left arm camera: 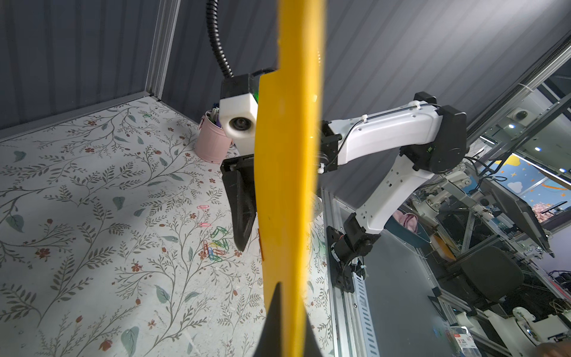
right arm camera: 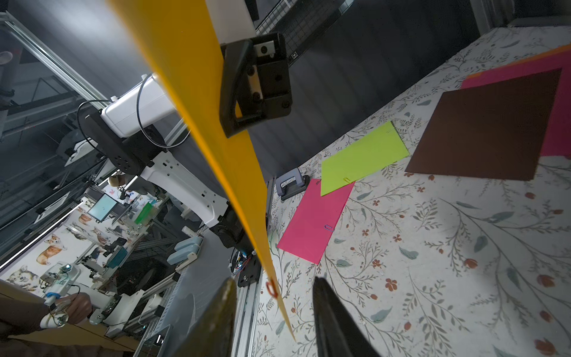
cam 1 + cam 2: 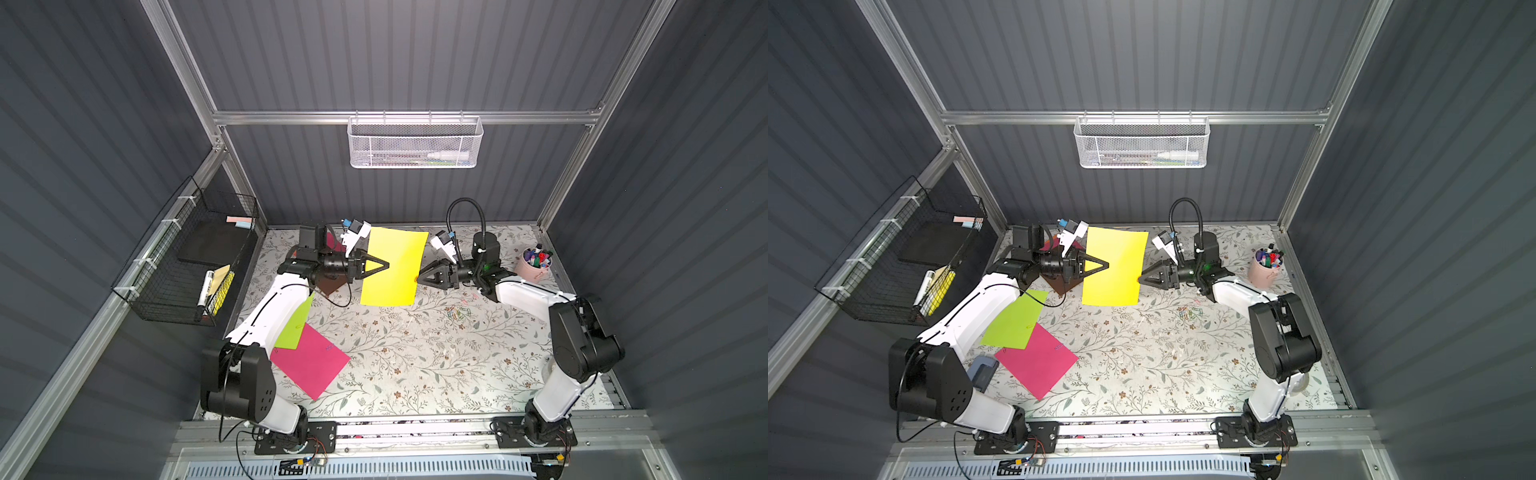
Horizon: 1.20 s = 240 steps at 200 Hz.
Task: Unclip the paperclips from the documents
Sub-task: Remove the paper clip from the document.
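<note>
We're holding the yellow sheet (image 3: 401, 249) up over the bench (image 3: 415, 365) w/ the left gripper (image 3: 385, 266) clamped shut on one edge. That's presenting its orange clip (image 2: 272, 287) to the right gripper (image 3: 419, 277), jaws parted either side, gripping nothing.

The yellow sheet (image 1: 287, 185) is cut off at two edges of the left wrist view, and part of the right arm (image 1: 386, 133) is hidden behind it. In a top view the brown sheet (image 3: 330, 286) is largely covered by the left arm (image 3: 266, 316), and the loose paperclips (image 3: 459, 313) cannot be counted.
</note>
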{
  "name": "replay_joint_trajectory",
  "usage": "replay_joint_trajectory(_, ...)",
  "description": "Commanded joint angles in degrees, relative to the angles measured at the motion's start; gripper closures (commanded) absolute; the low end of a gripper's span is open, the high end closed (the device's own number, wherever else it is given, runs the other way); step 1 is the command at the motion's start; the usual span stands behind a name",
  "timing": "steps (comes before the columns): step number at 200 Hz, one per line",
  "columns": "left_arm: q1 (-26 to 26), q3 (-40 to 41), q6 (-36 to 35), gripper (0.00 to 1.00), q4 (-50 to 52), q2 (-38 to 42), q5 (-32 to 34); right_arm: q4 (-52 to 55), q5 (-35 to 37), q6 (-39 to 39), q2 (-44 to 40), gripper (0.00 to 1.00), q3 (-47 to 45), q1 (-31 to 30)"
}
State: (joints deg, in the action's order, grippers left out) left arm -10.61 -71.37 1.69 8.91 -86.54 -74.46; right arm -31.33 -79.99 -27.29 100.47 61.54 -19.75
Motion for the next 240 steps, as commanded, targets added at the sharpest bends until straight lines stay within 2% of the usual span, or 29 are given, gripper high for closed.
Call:
replay_joint_trajectory(1,0.24,-1.7,-0.46,1.0,-0.03,-0.09,-1.8,-6.62,0.23,-4.0,0.52,0.61,1.14,-0.2)
replay_joint_trajectory(26,0.23,-1.49,-0.39,1.0,-0.12,0.14,-1.36,-9.32,-0.08,-6.01,0.69,0.78,0.78,-0.2)
replay_joint_trajectory(43,0.24,-1.49,-0.34,1.0,-0.13,0.23,-0.83,-9.55,-0.31,-6.11,0.45,0.94,0.34,-0.2)
replay_joint_trajectory(54,0.24,-1.45,-0.27,1.0,-0.21,0.16,-0.79,-9.55,-0.49,-6.13,0.35,1.0,0.08,-0.18)
replay_joint_trajectory(87,0.32,-1.57,-0.02,1.0,-0.25,0.27,0.18,-9.46,-0.7,-6.03,-0.18,1.0,-0.97,0.14)
replay_joint_trajectory(115,0.7,-1.89,0.09,1.0,0.15,0.26,1.8,-7.81,-0.61,-4.73,-1.27,0.92,-2.77,1.17)
replay_joint_trajectory(174,0.94,-3.31,-0.13,1.0,1.38,-0.52,3.95,9.42,-0.27,8.13,-4.37,0.94,-1.77,2.3)
replay_joint_trajectory(240,1.07,-3.87,-0.29,1.0,1.82,-0.53,3.74,9.71,0.03,7.65,-3.22,0.92,-1.89,3.31)
